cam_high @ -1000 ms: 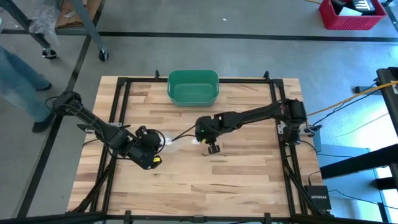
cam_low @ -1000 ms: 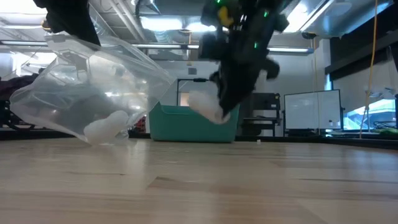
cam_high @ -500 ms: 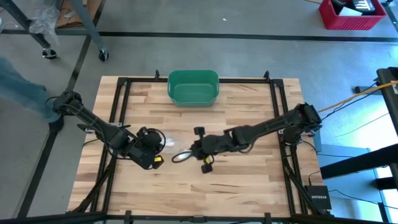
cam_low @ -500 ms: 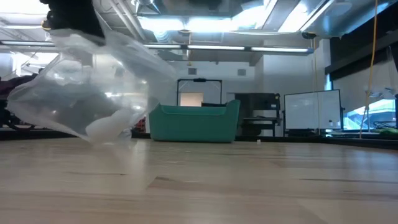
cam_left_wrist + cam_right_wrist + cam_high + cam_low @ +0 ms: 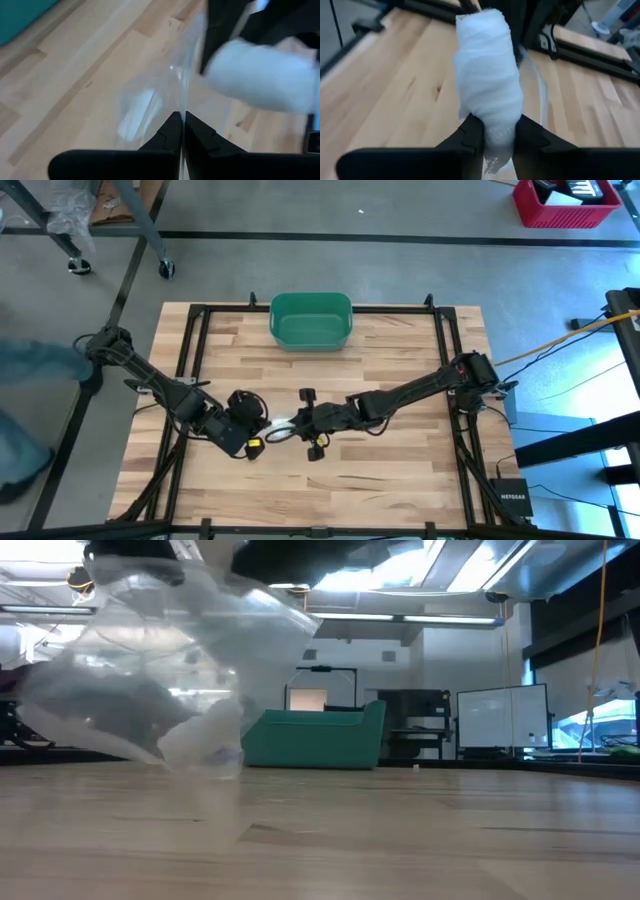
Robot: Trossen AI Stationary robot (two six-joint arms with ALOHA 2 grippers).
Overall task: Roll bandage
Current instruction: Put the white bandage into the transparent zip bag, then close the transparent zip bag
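The right gripper [image 5: 492,132] has its jaws closed around the lower end of the rolled bandage [image 5: 487,75], the white roll standing up between them, over the middle of the tabletop [image 5: 400,460]. Just to its left, the left gripper [image 5: 179,131] has its jaws pinched fully together on the edge of a clear plastic bag [image 5: 150,670], holding it up off the wood, with the bandage right at the bag's mouth. The green bin [image 5: 311,319] waits at the far edge, well apart. To my eye the step in hand is feeding the roll into the bag. Doing it well means the left keeps the opening taut and steady, while the right pushes the roll straight in, deep enough before letting go, so the loose gauze doesn't snag or unwind.
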